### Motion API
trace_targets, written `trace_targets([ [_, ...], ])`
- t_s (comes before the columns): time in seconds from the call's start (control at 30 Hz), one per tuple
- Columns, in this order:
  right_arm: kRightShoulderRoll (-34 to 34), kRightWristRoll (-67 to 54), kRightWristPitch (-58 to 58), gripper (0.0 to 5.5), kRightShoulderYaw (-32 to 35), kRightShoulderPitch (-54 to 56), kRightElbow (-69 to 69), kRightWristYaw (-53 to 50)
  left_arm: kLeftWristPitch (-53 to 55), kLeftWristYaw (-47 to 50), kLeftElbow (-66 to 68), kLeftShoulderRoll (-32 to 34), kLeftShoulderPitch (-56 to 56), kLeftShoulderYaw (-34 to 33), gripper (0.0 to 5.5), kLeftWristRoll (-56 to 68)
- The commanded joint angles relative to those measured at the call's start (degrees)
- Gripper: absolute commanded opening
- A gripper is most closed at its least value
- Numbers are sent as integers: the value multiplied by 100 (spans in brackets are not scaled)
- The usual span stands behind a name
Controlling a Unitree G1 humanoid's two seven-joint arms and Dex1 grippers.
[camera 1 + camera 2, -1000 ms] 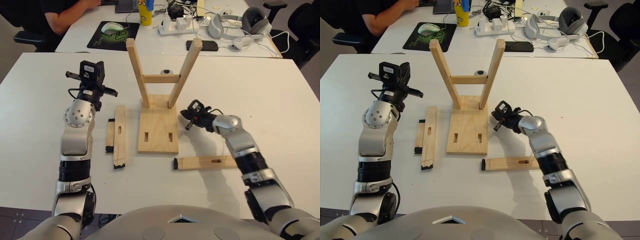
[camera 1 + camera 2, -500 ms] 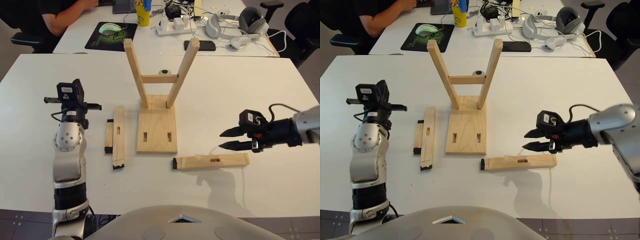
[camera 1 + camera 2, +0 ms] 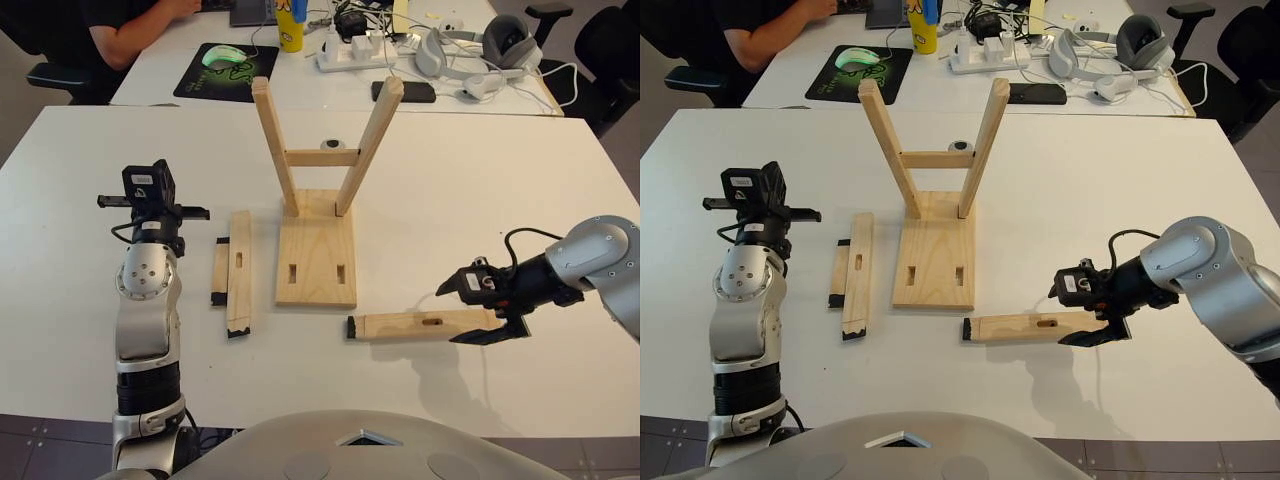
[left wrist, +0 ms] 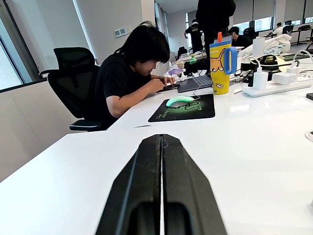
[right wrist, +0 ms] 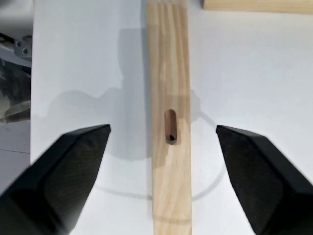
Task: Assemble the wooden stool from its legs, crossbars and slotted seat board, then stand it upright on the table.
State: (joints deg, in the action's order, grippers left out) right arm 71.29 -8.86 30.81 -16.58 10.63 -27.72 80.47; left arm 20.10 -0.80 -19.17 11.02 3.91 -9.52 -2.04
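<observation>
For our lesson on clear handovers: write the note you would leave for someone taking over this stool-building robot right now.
Left hand: shut, empty, raised at the left.
Right hand: open, straddling the loose leg lying by the seat board's near right corner; not gripping.
Done: two legs joined by a crossbar stand in the board's far slots.
Left: fit the loose leg, the second leg and the short crossbar lying left of the board; near slots are empty. Then turn everything upright.

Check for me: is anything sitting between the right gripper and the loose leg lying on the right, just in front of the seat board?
Nothing visible. The open right gripper straddles the leg near its right end, and on both sides of the wood there is just bare table.
</observation>
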Motion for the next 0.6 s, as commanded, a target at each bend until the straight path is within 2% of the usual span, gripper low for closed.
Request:
trace_targets([
  [0.03,-142,606,-349,401,-267,-175,-42,-433,10,-58,50,46,133,34,0,20],
  [0.37,-390,1570,-763,401,-770,-478,132,-798,-5,-182,191,68,347,124,0,36],
  [0.6,-442,2223,-1351,297,-877,-526,371,-1043,-25,-230,264,98,439,100,0,56],
])
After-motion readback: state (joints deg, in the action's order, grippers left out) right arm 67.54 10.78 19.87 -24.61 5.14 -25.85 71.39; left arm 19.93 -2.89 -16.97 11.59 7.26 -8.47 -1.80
